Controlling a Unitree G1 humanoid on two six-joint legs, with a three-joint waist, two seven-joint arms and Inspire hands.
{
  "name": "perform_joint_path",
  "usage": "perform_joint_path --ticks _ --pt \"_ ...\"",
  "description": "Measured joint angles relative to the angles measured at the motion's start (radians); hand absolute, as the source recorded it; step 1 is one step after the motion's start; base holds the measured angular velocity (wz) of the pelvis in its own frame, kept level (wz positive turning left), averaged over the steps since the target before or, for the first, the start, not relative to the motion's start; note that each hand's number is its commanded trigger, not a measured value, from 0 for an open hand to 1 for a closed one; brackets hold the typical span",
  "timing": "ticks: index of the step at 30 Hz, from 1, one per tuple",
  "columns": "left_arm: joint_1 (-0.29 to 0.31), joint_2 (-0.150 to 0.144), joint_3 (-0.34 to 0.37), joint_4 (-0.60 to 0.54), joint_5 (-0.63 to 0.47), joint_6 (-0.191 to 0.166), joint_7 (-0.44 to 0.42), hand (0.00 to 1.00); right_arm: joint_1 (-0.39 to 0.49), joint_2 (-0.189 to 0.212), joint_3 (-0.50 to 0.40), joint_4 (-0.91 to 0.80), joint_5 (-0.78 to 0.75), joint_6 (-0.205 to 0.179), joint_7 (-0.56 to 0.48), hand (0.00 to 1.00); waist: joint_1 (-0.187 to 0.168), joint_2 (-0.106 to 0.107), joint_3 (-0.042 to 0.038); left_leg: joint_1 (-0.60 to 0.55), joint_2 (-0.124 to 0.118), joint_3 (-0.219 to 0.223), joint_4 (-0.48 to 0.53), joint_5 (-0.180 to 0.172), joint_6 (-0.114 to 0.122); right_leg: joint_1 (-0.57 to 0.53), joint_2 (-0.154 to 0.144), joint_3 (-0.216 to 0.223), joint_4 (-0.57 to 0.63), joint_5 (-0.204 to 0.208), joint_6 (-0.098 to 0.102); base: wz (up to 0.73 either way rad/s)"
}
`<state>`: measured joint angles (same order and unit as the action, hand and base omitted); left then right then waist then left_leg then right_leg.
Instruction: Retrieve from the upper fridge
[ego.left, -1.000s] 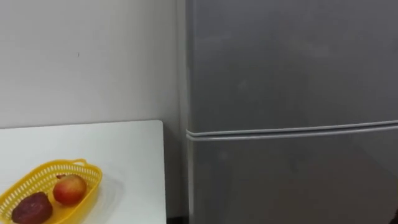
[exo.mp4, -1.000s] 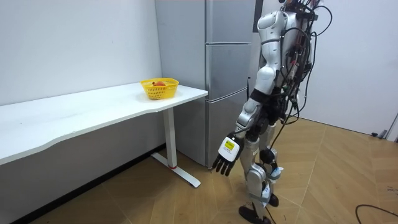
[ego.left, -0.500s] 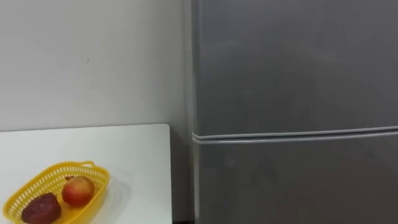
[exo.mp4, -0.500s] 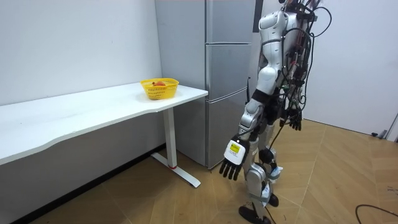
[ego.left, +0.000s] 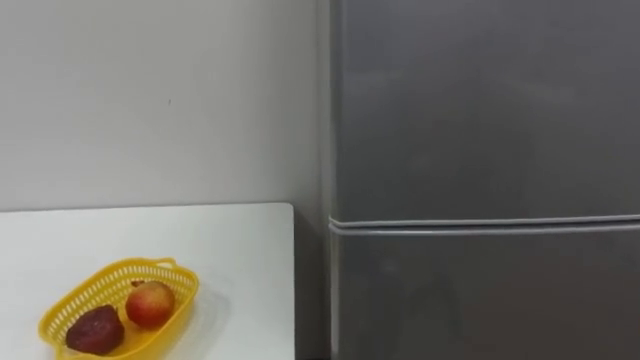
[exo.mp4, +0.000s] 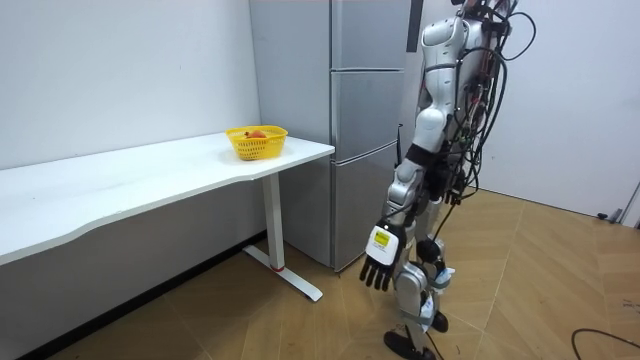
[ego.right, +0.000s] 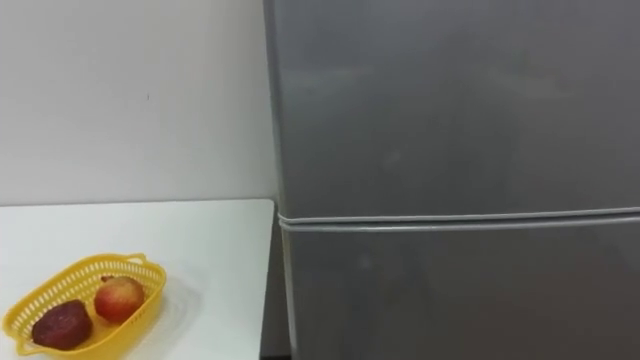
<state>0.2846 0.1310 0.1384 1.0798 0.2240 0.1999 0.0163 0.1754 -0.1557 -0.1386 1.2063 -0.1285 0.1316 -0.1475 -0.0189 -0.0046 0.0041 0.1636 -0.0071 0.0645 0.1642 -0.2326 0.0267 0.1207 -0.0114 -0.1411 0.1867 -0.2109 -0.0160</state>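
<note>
The grey three-door fridge (ego.left: 480, 110) fills the right of the eye views with all doors closed. A seam (ego.left: 480, 222) divides the upper door from the one below (ego.left: 480, 300). In the room view I stand upright facing the fridge (exo.mp4: 365, 60), close to its front. My left hand (exo.mp4: 380, 270) hangs low beside my leg with relaxed, straight fingers and holds nothing.
A white table (ego.left: 230, 250) meets the fridge's left side against the wall. On it stands a yellow basket (ego.left: 150, 266) holding an apple (ego.left: 151, 303) and a dark red fruit (ego.left: 95, 329). The room view shows the table (exo.mp4: 150, 170) and the basket (exo.mp4: 256, 143) to my left, and wooden floor behind me.
The eye view's whole picture has slid right, so the camera turned left. In the room view my left hand swung back toward my leg, and my right hand went out of sight behind my body.
</note>
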Motion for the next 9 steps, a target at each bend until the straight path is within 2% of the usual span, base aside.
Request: perform_joint_path --ticks 9 --pt "0.003 -0.002 -0.028 -0.002 0.026 0.003 -0.031 0.0 0.006 0.006 0.04 0.05 -0.041 0.007 0.036 0.0 -0.003 -0.001 0.0005 0.006 -0.005 -0.015 0.002 0.0 0.0 0.015 -0.002 -0.012 0.0 -0.005 0.004 0.05"
